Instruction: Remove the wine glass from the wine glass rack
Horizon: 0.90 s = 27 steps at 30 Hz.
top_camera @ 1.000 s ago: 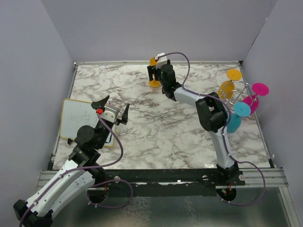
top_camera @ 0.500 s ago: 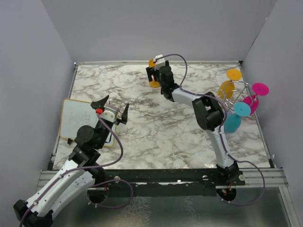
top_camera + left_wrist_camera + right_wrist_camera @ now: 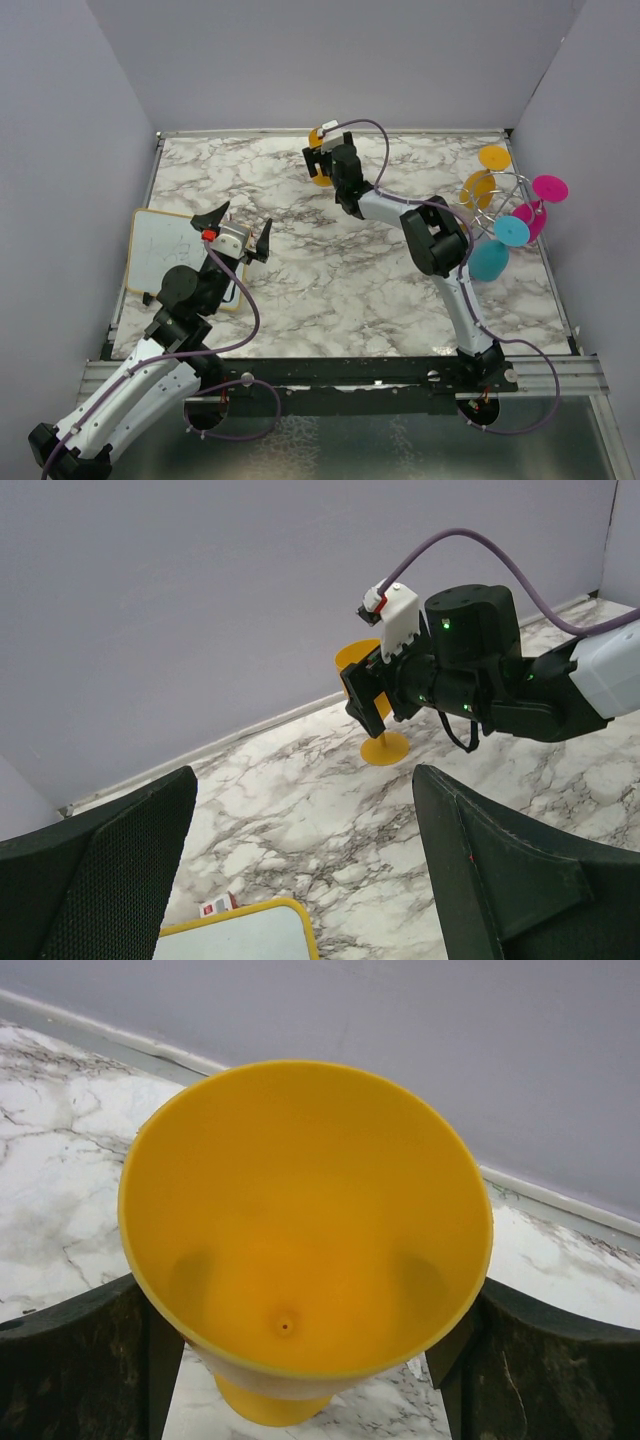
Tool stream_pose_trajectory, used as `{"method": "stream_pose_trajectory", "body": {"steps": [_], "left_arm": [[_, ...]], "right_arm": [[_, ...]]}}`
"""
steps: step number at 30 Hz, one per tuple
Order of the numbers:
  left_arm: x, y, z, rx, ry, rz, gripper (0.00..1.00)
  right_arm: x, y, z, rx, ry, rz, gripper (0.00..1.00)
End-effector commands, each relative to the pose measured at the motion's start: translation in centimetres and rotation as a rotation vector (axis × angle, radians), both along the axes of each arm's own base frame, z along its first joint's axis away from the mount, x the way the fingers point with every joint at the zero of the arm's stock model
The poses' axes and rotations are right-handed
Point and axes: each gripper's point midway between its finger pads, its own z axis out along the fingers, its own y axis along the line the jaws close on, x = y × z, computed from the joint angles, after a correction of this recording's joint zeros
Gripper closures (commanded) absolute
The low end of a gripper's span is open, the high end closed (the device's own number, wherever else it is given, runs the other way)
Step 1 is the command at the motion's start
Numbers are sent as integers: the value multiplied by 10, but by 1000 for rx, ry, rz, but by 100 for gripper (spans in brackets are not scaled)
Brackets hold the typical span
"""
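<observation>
As the wine glass (image 3: 300,1230) looks light, rigid and slick, I favour gripping the bowl; right gripper (image 3: 310,1310) straddles it, grip unclear.

Yellow wine glass (image 3: 305,1210) upright, well apart from silver rack (image 3: 500,200)

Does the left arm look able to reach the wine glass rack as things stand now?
Probably not: the wine glass rack stands at the far right, the left arm sits by the whiteboard at the left edge, and the right arm stretches between them.
</observation>
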Motion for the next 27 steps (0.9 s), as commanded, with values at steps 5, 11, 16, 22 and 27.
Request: {"method": "stream_pose_trajectory", "body": {"steps": [5,11,16,22,27], "left_arm": [[-3,5,19,-46,-41,9,9],[-3,5,18,-46,-42,8,9],[-3,5,18,-45,-42,10,9],[-3,5,17,-42,-41,11,9],[-3,5,16,-38,-40,12,9]], "right_arm": [[3,0,13,15,-19,-34,4],[2,0,30,16,4,-36,0],[-3,-3,50,36,-12,-43,1],[-1,-2,78,56,-10,-46,1],[-7,-6,120,83,-25,-54,0]]}}
